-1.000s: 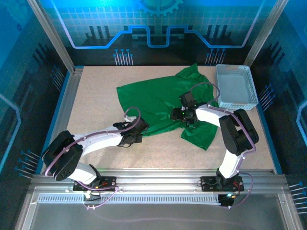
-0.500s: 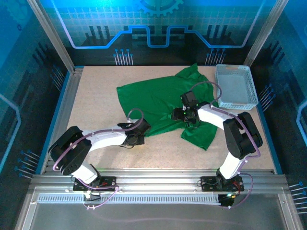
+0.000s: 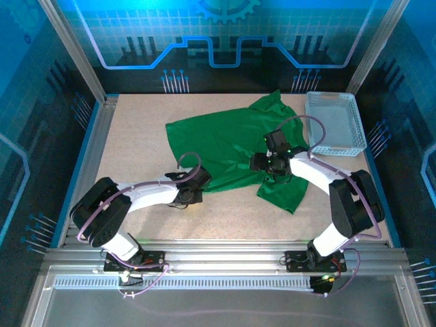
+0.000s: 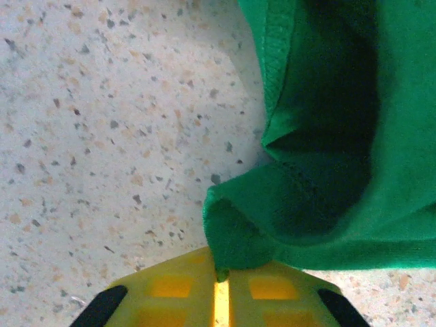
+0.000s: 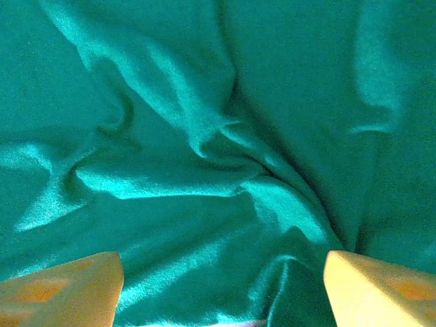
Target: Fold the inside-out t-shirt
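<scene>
The inside-out t-shirt (image 3: 225,146) is bright green and lies crumpled across the middle and back of the table. At its near-left hem corner, my left gripper (image 3: 193,195) has its yellow jaws shut on a fold of the hem. In the left wrist view the cloth (image 4: 327,136) bunches right at the closed left gripper (image 4: 221,271). My right gripper (image 3: 263,163) hovers over the shirt's right part. Its yellow fingertips (image 5: 68,289) stand wide apart in the right wrist view. The right gripper (image 5: 225,293) has only wrinkled cloth (image 5: 204,136) below it.
A white mesh basket (image 3: 334,125) stands at the back right, close to the shirt's far sleeve. Bare speckled tabletop (image 3: 136,150) lies to the left of the shirt and along the near edge. Metal frame posts border the table.
My left gripper has shut on the shirt's hem corner. The right arm has shifted a little to the right over the shirt, its jaws still open.
</scene>
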Available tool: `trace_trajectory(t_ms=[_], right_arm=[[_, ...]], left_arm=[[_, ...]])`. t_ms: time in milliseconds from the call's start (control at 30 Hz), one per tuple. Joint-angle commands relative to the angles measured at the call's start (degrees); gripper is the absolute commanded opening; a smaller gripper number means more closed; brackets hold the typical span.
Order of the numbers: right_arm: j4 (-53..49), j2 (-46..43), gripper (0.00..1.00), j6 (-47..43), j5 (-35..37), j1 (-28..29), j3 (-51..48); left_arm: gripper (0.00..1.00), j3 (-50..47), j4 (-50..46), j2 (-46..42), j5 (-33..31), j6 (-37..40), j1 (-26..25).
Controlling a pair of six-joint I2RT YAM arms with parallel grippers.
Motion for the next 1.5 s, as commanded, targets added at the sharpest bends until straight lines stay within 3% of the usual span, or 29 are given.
trace_trajectory(t_ms=[0,133,367,667,933,1067,1167,1267,1333,1467], right_arm=[[-1.9,-2.0,0.79,-0.6,1.6,-0.6,-1.4],[-3.7,-3.9,0.79,-1.0,3.1,-1.0,-1.8],[-13.0,-11.6,0.79,1.7,6.7,-2.6,-4.9],[-21.8,-24.8,0.78,11.8,9.1,-1.7,-17.8],[-21.9,-23.7,0.75,17.2,7.4,2.0,-21.5],[-16.7,-21.0,0.68,18.1,3.7,6.1,-22.1],[-15.8,-18.0,0.53,17.5,4.2,7.4,-20.3],[-17.0,-15.9,0.32,15.4,7.8,7.6,-17.2],[-19.4,-14.7,0.23,13.5,11.6,7.6,-13.7],[-22.7,-11.7,0.19,9.1,17.8,7.4,-6.0]], left_arm=[[0.08,0.7,0.5,0.5,-3.1,2.2,1.9],[0.00,0.8,-1.4,-2.5,-5.9,3.1,3.4],[0.00,1.5,-4.0,-9.8,-9.5,5.2,8.4],[0.00,2.6,-3.6,-9.9,-9.7,5.9,16.3],[0.00,4.1,-2.4,-9.4,-8.4,7.7,19.3],[0.00,4.1,-1.9,-8.6,-7.7,7.9,19.5],[0.00,4.3,-1.9,-8.6,-7.5,8.2,19.7],[0.00,5.0,-2.6,-9.3,-7.7,8.9,19.8],[0.00,5.7,-3.0,-9.8,-7.9,9.5,20.1],[0.00,7.8,-2.8,-10.1,-7.9,11.2,20.2]])
